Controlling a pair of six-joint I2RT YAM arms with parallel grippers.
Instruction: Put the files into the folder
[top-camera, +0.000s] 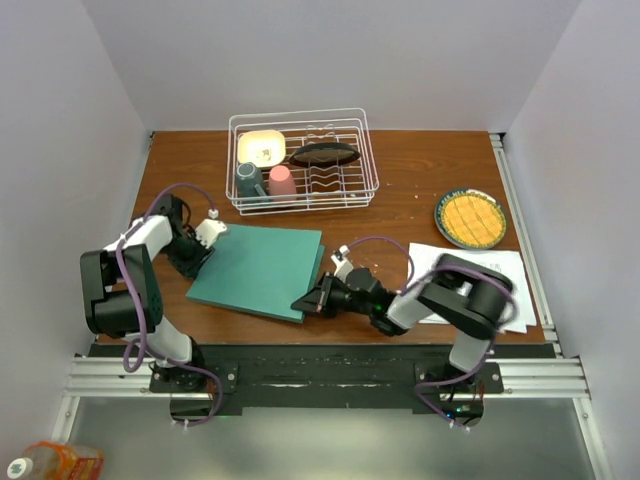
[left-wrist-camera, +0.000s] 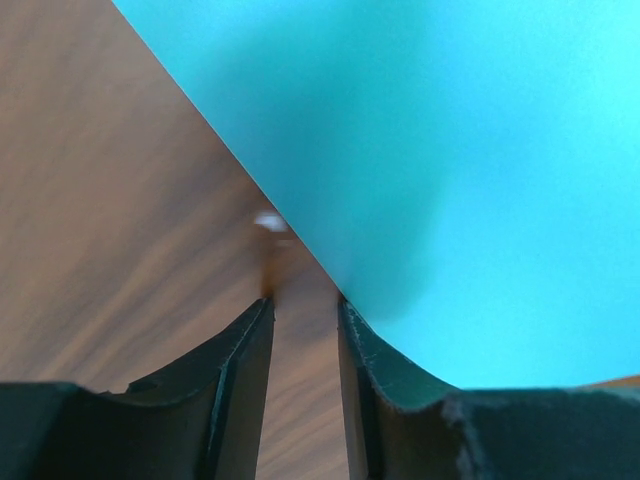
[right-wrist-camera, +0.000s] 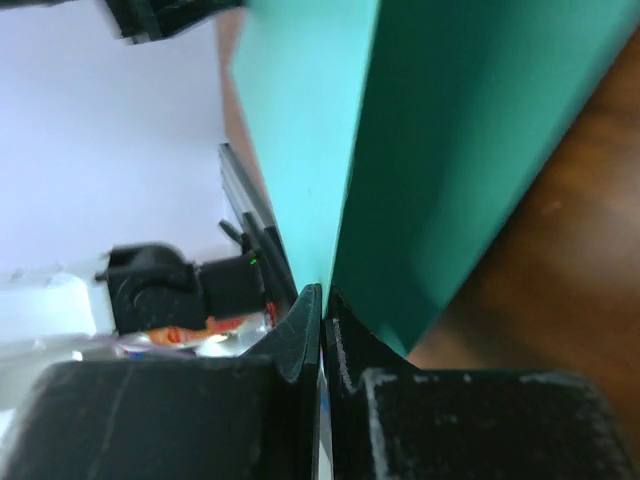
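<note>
The teal-green folder (top-camera: 260, 268) lies flat on the wooden table, left of centre. My right gripper (top-camera: 306, 300) is at its near right corner and is shut on the edge of the folder's cover (right-wrist-camera: 300, 150); the jaws meet on the thin teal sheet, at my right gripper (right-wrist-camera: 322, 296). My left gripper (top-camera: 207, 238) is at the folder's left edge. In the left wrist view the gripper (left-wrist-camera: 305, 308) is open by a narrow gap with bare wood between the fingers, one finger against the folder (left-wrist-camera: 470, 180). The files (top-camera: 505, 272) lie on the table at the right, partly under my right arm.
A white wire dish rack (top-camera: 303, 160) with two cups, a yellow bowl and a dark dish stands behind the folder. A plate (top-camera: 470, 218) with a yellow grid pattern is at the back right. A bottle (top-camera: 50, 462) lies below the table's near left.
</note>
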